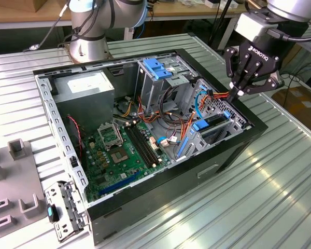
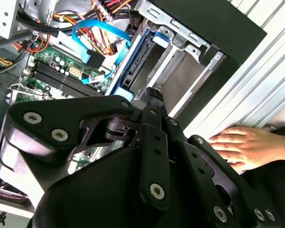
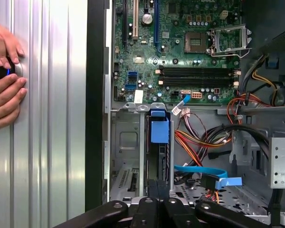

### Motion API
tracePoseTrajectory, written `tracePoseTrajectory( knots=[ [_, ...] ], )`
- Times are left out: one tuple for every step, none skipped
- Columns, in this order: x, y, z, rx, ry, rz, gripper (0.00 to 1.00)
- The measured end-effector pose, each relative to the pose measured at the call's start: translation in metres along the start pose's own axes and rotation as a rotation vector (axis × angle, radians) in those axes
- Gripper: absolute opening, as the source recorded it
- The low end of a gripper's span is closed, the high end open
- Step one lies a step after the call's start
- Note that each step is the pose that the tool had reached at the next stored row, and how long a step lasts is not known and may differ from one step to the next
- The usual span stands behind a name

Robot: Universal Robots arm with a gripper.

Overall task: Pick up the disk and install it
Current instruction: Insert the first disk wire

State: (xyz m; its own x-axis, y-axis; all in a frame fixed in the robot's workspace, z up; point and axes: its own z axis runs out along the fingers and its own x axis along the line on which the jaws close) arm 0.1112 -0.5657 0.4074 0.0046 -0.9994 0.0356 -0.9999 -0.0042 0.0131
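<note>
Case [image 1: 189, 170] sits open mid-tabletop [image 1: 272, 207]. Inside: power supply [image 1: 88, 91] in far corner on the exterior view's left, motherboard [image 1: 119, 150] on the floor, drive cage [image 1: 158, 72] behind it. Disk [image 3: 159, 152] stands on edge in the bay at the exterior view's right wall, gripper [image 1: 233, 96] just above. Hand [image 3: 4, 90] on tabletop beside case.

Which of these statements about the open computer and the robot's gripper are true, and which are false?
1. The computer case lies open on a ribbed metal table. True.
2. The gripper holds the disk in the air. False: it is shut on nothing above the drive bay, where the disk sits in its slot.
3. A hand rests on the table beside the case. True.
4. A fan covers the processor socket. False: the socket is bare.
</note>
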Motion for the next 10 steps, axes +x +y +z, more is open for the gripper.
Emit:
tracePoseTrajectory(
  knots=[
    [0.0000,-0.0019,0.0000,0.0000,0.0000,0.000,0.11],
    [0.0000,-0.0033,0.0000,0.0000,0.0000,0.000,0.11],
    [0.0000,-0.0044,0.0000,0.0000,0.0000,0.000,0.11],
    [0.0000,-0.0056,-0.0001,0.0000,0.0001,0.000,0.11],
    [0.0000,-0.0068,0.0000,0.0000,0.0000,0.000,0.11],
    [0.0000,-0.0092,0.0000,0.0000,0.0001,0.000,0.11],
    [0.0000,-0.0101,0.0000,0.0000,0.0000,0.000,0.11],
    [0.0000,-0.0108,0.0001,0.0000,0.0000,-0.001,0.11],
    [0.0000,-0.0113,0.0001,0.0001,0.0000,-0.005,0.11],
    [0.0000,-0.0114,0.0001,0.0003,0.0001,-0.011,0.11]
  ],
)
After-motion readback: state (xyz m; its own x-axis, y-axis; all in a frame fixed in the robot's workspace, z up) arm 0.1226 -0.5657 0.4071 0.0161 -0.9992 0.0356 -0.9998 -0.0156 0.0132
